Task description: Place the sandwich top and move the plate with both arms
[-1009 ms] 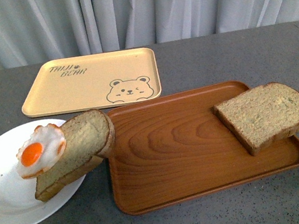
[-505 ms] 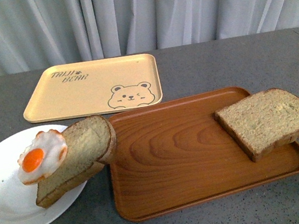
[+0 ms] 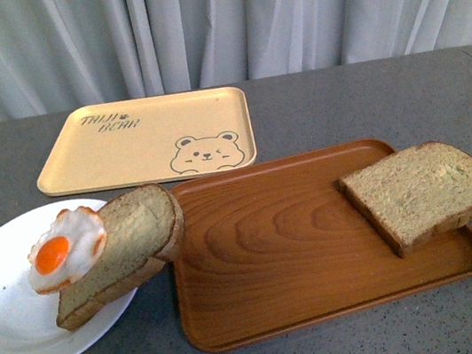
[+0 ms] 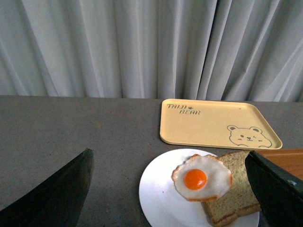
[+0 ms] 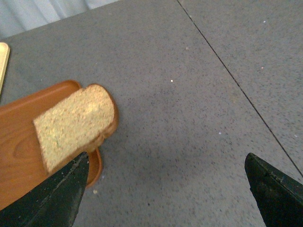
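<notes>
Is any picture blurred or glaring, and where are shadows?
Front view: soft light, sharp, faint shadow under the bread slice on the brown tray. Left wrist view: plate sharp, no glare, left end effector's fingers dark and soft-edged. Right wrist view: bread slice slightly soft, right end effector's fingers dark.

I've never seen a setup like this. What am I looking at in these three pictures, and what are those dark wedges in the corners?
This is a two-armed robot at a grey table. The wide picture comes from a camera on its body; neither arm shows there. The other two come from wrist cameras; the dark wedges are fingers of the left pincer and the right pincer, both open, holding nothing. On the table lie a beige bear-print tray, a brown wood-grain tray and a round white plate. The plate carries a brown bread slice with a fried egg on it. A second brown bread slice rests on the brown tray's right edge.
</notes>
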